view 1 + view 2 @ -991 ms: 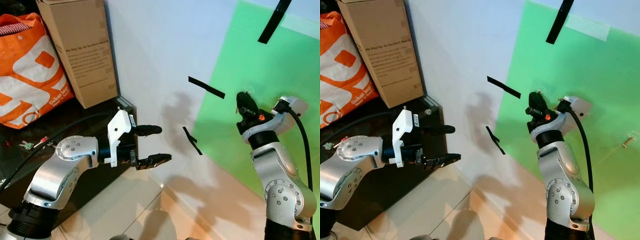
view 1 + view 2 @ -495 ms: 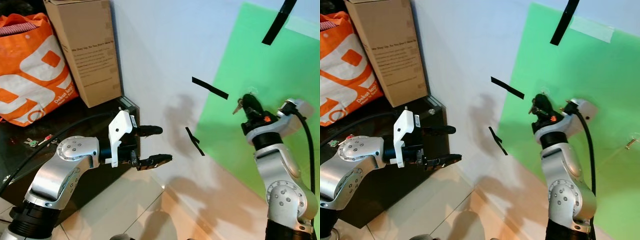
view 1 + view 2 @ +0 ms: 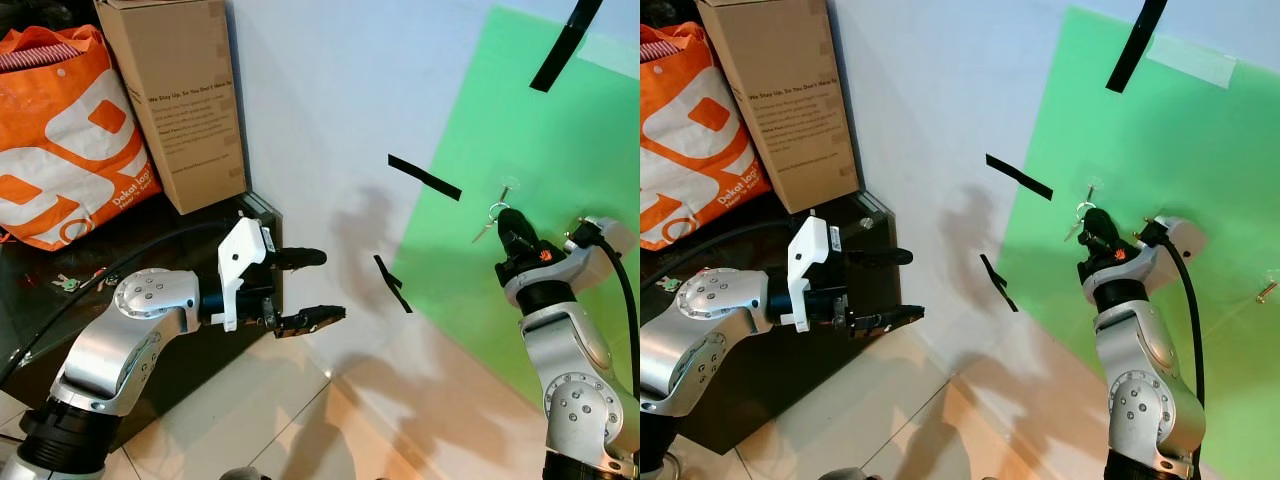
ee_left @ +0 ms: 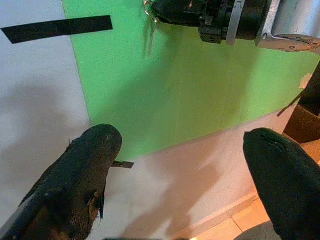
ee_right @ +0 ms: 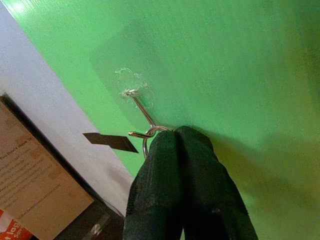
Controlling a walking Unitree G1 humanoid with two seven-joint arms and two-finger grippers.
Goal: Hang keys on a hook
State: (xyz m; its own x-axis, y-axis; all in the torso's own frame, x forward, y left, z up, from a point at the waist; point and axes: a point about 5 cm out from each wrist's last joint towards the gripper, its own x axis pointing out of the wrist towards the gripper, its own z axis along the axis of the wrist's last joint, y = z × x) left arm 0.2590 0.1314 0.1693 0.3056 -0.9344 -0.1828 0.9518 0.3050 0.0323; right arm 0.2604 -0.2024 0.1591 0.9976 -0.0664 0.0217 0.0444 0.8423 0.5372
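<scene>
A small metal hook [image 3: 508, 185] sticks out of the green board [image 3: 560, 150] on the wall. My right gripper [image 3: 512, 225] is just below it, shut on the key ring [image 5: 148, 134], which sits at the hook's [image 5: 140, 107] curled tip. A key [image 3: 484, 224] dangles from the ring to the left of the fingers. Whether the ring rests on the hook I cannot tell. My left gripper [image 3: 306, 288] is held out low toward the white wall, open, with nothing between its fingers [image 4: 85, 175].
A cardboard box [image 3: 175, 95] and an orange bag [image 3: 60, 140] stand on a black cabinet [image 3: 150, 240] at left, with other small keys [image 3: 68, 283] on its top. Black tape strips [image 3: 424, 177] cross the wall. A second hook [image 3: 1267, 292] sits at the board's right.
My right gripper has drawn down and slightly right from over the hook, so the hook and dangling key now show above it. The camera has shifted a little. The left arm has held still.
</scene>
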